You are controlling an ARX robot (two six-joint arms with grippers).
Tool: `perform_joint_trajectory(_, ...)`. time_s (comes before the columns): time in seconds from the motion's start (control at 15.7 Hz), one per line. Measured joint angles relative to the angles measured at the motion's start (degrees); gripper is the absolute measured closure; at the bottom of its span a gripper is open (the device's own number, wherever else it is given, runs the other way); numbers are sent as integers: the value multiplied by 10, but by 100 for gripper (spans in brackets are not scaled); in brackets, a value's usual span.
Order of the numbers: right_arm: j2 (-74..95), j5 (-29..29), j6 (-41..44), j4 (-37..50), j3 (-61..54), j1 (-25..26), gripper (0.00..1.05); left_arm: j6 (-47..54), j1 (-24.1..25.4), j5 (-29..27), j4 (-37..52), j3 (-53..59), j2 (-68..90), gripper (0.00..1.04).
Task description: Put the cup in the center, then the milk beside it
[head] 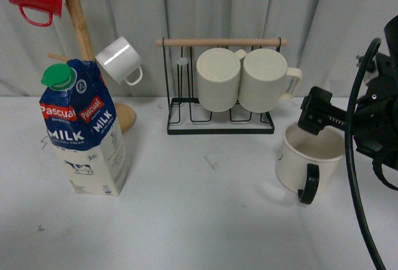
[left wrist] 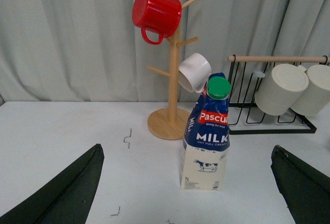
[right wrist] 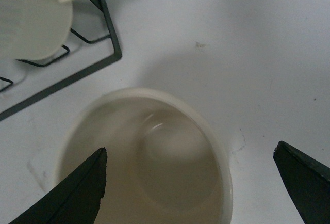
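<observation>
Held right gripper [right wrist: 191,149] wide open, grasping nothing, just above the upright cup [head: 298,164]. Saw white tabletop [head: 205,220] beneath it, a wire rack [head: 217,130] just beyond, grey curtain [head: 249,2] behind. Hung that arm [head: 379,102] low, black cable [head: 354,127] looping off it. Held left gripper [left wrist: 186,150] spread and empty too, facing the milk [left wrist: 206,131] standing ahead, well apart.

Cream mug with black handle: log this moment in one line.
right gripper open over cream black-handled mug | blue Pascual milk carton upright, untouched | left gripper open, clear of carton
</observation>
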State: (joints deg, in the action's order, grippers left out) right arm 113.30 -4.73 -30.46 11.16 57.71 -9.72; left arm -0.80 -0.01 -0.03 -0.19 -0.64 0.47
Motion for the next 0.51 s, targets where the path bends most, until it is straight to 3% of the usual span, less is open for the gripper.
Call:
perform_joint_trajectory(0.13,15,-13,0,-6,0,0,7,0,0,0,0,0,0,7)
perform_joint_trajectory(0.19,18,-23,0,-7,0,0,12,0,0,0,0,0,0,7)
perform_joint_trajectory(0.51,18,-31,0,-7,1,0,70,0,0,0,0,0,0,7)
